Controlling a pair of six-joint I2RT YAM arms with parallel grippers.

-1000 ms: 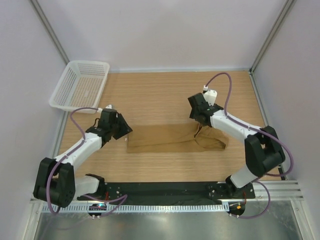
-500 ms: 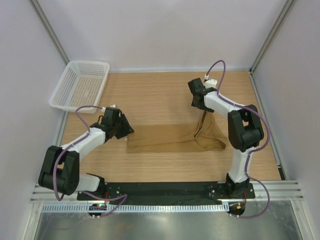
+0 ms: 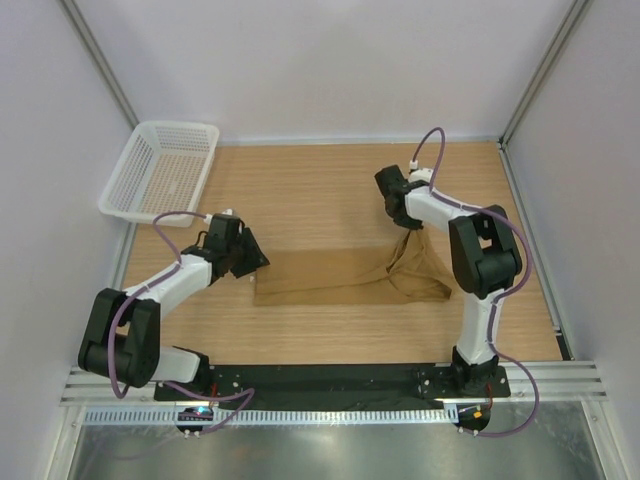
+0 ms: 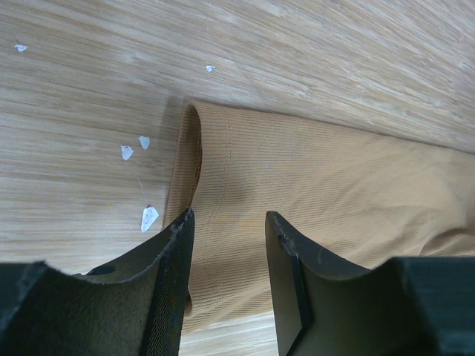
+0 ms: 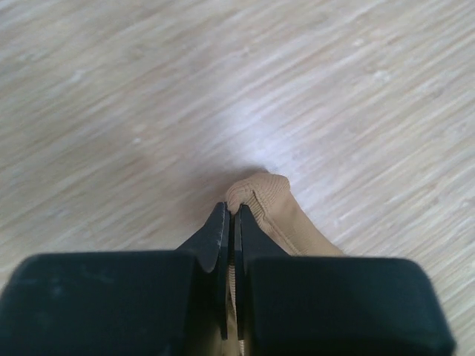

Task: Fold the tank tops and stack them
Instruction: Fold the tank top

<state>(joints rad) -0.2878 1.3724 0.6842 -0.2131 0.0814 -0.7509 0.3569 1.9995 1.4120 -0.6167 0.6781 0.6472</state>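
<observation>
Over the last second the right gripper [image 3: 408, 228], clamped on the tank top's [image 3: 330, 278] 3 o'clock end, has lifted that end into a tent and drawn it toward 12 o'clock, so straightening of that end looks underway. The left gripper [image 3: 250, 262], fingers apart, straddles the folded 9 o'clock edge without pinching it. The garment lies mid-way across the table [image 3: 320, 180]. There is bare wood at 12 o'clock for moving, and the mesh basket [image 3: 160, 170] sits well apart at 10 o'clock.
</observation>
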